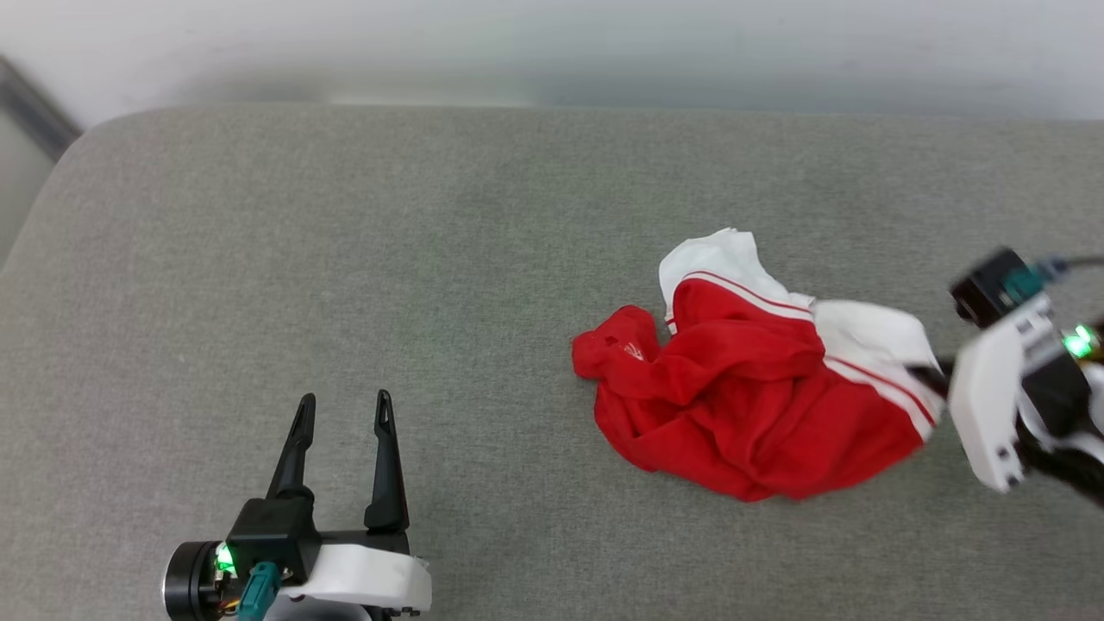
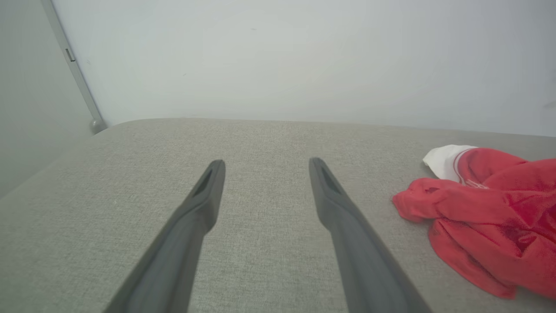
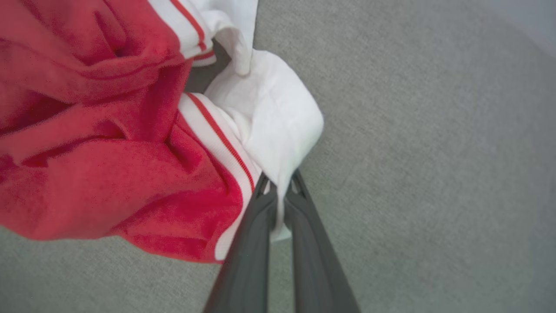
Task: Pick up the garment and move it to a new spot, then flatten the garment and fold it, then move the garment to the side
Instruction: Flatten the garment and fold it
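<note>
The garment lies crumpled right of centre on the grey padded surface, red with white sleeves and striped trim; its print is hidden in the folds. My right gripper comes in from the right edge and is shut on the white sleeve edge of the garment, the cloth pinched between its fingertips. Over bare fabric at the lower left stands my left gripper, open, well left of the garment, its fingers holding nothing.
The grey padded surface stretches wide to the left and back. A pale wall runs along its far edge, with a dark strip at the far left corner.
</note>
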